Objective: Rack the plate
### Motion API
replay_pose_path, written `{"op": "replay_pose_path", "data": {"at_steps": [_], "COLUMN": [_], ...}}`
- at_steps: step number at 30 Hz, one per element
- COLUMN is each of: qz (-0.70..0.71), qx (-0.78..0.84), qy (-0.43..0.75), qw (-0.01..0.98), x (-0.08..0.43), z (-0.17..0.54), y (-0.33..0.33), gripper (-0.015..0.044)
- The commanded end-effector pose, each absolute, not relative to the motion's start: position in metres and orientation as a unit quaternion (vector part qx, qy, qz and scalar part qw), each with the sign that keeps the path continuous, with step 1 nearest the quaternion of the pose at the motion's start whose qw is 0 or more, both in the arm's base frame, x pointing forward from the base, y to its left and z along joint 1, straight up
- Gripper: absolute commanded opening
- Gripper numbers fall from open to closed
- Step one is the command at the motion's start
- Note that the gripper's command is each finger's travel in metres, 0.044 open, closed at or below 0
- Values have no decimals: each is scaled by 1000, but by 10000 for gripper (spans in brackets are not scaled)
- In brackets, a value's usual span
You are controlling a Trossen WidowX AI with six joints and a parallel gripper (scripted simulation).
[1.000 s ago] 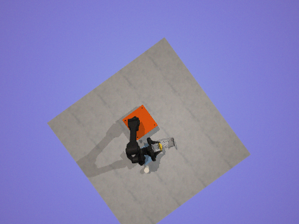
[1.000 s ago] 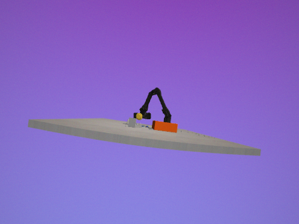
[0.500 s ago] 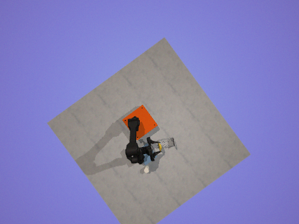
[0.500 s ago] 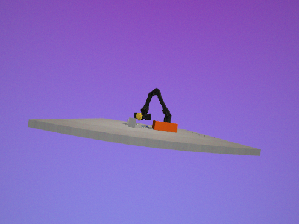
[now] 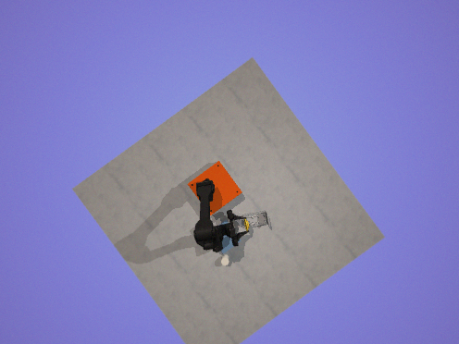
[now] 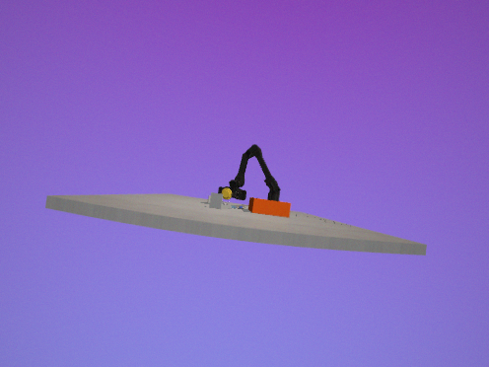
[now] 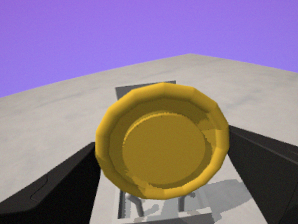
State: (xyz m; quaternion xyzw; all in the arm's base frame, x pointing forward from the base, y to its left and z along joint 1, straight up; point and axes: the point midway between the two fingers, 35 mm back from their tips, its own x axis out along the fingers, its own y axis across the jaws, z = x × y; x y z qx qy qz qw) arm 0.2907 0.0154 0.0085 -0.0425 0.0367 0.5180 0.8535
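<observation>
The yellow plate (image 5: 246, 225) (image 6: 227, 193) (image 7: 164, 155) stands roughly on edge between the two black fingers, its face filling the middle of the wrist view. My gripper (image 5: 247, 226) (image 7: 161, 140) is shut on the plate, with one finger at each side of its rim. The grey dish rack (image 5: 265, 217) (image 6: 215, 200) (image 7: 123, 93) lies beyond and below the plate, with its upright end panel at the far end. The plate is held at the rack's near part, above its base. Most rails and slots are hidden behind the plate in the wrist view.
An orange block (image 5: 226, 178) (image 6: 270, 207) lies beneath the arm's base, close to the rack. A blue flat patch (image 5: 227, 245) lies partly under the gripper, with a small pale round object (image 5: 225, 261) beside it.
</observation>
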Motion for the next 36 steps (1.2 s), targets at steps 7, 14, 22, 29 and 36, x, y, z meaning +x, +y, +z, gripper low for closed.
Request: {"op": "replay_pose_path", "data": {"at_steps": [7, 14, 22, 29, 36], "qz": [519, 519, 519, 518, 518], "qx": [-40, -42, -43, -45, -48], "qy": [38, 38, 38, 37, 35], "qw": [853, 853, 853, 853, 854], "x": [292, 294, 296, 298, 299], "z": [1, -2, -3, -3, -2], "y": [22, 26, 31, 36, 42], "gripper": [0, 0, 0, 0, 0]}}
